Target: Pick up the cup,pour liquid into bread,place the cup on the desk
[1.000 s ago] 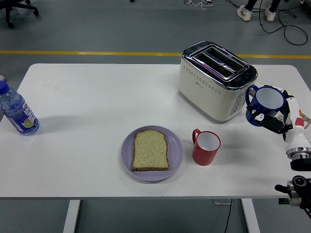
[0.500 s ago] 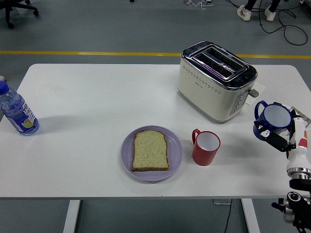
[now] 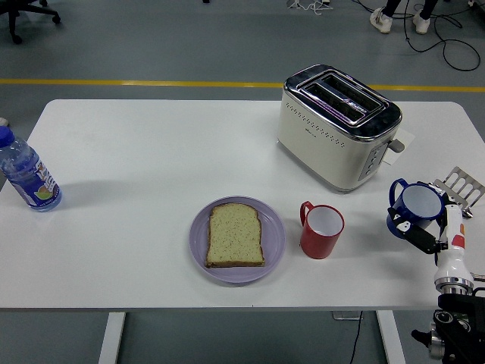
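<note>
Blue cup [image 3: 415, 206] upright at the table's right edge, gripped by right hand [image 3: 430, 231], dark fingers [image 3: 420, 239] curled around its near side. Handle pointing left, toward the toaster [image 3: 338, 127]. Cannot tell whether its base touches the table [image 3: 136, 152] or hangs just above.

Bread [image 3: 236, 236] flat on a purple plate [image 3: 198, 244], well to the left of the cup, a red cup [image 3: 322, 230] standing between them. Long edge of the slice running near to far.

Right hand nearest; left hand out of view.

Likely next: setting down and releasing, if pouring is finished.
</note>
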Motion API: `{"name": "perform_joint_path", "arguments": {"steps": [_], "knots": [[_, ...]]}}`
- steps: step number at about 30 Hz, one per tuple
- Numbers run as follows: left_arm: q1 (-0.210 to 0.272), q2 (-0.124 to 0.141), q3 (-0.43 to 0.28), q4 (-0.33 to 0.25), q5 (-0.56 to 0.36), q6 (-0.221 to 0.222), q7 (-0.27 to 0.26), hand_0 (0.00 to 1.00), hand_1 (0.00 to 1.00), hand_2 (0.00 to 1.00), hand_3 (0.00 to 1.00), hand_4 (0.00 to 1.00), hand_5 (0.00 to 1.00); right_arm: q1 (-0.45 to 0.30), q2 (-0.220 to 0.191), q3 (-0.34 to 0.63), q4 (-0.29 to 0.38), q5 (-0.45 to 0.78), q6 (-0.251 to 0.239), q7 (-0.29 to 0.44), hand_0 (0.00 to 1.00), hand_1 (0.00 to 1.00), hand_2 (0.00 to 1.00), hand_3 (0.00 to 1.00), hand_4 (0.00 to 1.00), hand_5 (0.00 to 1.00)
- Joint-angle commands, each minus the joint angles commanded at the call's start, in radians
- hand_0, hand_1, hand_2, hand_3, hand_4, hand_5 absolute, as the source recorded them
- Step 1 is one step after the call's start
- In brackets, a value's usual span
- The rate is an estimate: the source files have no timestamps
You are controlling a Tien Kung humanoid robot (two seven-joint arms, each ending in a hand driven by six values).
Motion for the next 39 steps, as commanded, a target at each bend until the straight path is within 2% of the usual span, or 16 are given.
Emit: {"name": "perform_joint_path", "arguments": {"steps": [4,5,8,15,28,29,34,35,39], "knots": [[-0.001,0.001,-0.001,0.0,0.0,0.0,0.0,0.64,0.649,0.663,0.562,0.326,0.838,0.005,0.001,-0.007,-0.022,-0.003,0.049,0.009,0.48,0.346,0.496,0.553,0.617,0.002],[-0.001,0.0,-0.001,0.0,0.0,0.0,0.0,0.64,0.649,0.663,0.562,0.326,0.838,0.006,0.001,-0.009,-0.028,-0.003,0.059,0.013,0.513,0.379,0.517,0.552,0.586,0.002],[-0.001,-0.001,0.0,-0.001,0.0,0.0,0.0,0.64,0.649,0.663,0.562,0.326,0.838,0.011,0.002,-0.018,-0.054,-0.002,0.078,0.029,0.513,0.379,0.517,0.552,0.586,0.002],[0.002,-0.003,0.006,0.0,-0.005,-0.001,0.0,0.64,0.649,0.662,0.562,0.326,0.839,0.031,0.005,-0.023,-0.1,0.014,0.08,0.057,0.521,0.382,0.519,0.551,0.588,0.002],[0.014,-0.004,0.016,0.001,-0.011,-0.001,0.001,0.64,0.649,0.662,0.562,0.326,0.836,0.058,0.018,-0.021,-0.172,0.006,0.116,0.051,0.548,0.399,0.54,0.556,0.571,0.002],[0.014,-0.005,0.017,0.001,-0.012,-0.001,0.001,0.639,0.648,0.663,0.562,0.324,0.834,0.058,0.019,-0.021,-0.175,0.007,0.117,0.052,0.551,0.404,0.551,0.564,0.604,0.002],[0.017,-0.006,0.019,0.0,-0.012,-0.001,0.001,0.639,0.648,0.663,0.562,0.324,0.834,0.064,0.021,-0.023,-0.194,0.006,0.123,0.046,0.551,0.404,0.551,0.564,0.604,0.002],[0.018,-0.006,0.02,0.0,-0.012,-0.001,0.001,0.639,0.649,0.662,0.562,0.327,0.834,0.064,0.021,-0.023,-0.196,0.006,0.123,0.045,0.499,0.401,0.551,0.649,0.694,0.002],[0.018,-0.004,0.021,0.001,-0.013,-0.001,0.001,0.639,0.649,0.662,0.562,0.327,0.834,0.064,0.021,-0.022,-0.201,-0.003,0.13,0.033,0.499,0.401,0.551,0.649,0.694,0.002]]}}
